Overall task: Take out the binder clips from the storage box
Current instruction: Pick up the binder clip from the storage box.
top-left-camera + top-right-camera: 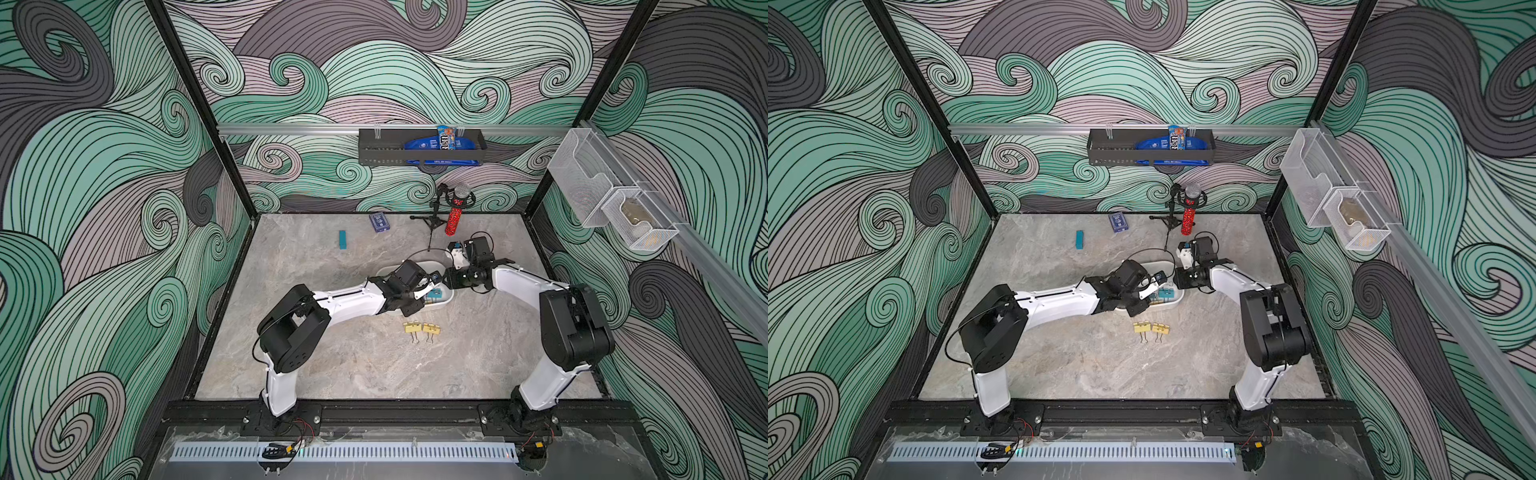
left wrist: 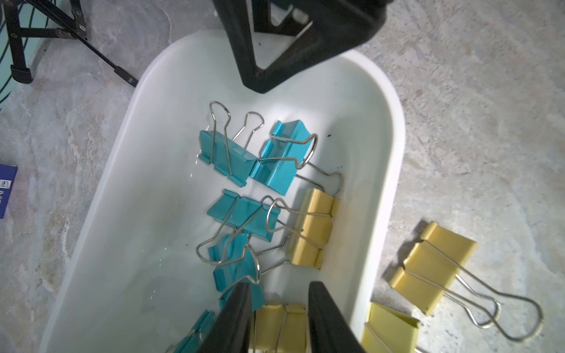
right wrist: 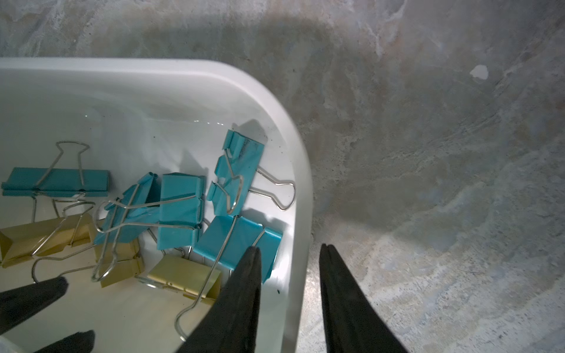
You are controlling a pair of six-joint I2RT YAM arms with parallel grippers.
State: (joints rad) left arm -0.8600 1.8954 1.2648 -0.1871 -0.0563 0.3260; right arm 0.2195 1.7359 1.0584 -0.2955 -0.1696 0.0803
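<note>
Left jaws: closest to your left wrist lens, they stand apart low in the white box (image 2: 171, 97). A yellow clip (image 2: 279, 324) shows in the gap, and you cannot tell whether they touch it.
Right jaws: pressed onto the box's end wall, one inside and one outside over the desk (image 3: 428, 183).
Clips: teal clips (image 2: 227, 156) and yellow ones lie tangled in the box. Two more yellow clips (image 1: 412, 327) sit on the desk just beside it.
Best in your wrist views: the box's contents. In both top views the arms (image 1: 353, 301) cover most of it.
Whole only in your top views: teal block (image 1: 342, 240), blue card pack (image 1: 379, 222), microphone (image 1: 454, 218), black wall tray (image 1: 382, 153).
Cut off: the box's near end, so you cannot count the clips.
Room: grey marbled desk, swirl-patterned walls (image 1: 104, 208).
</note>
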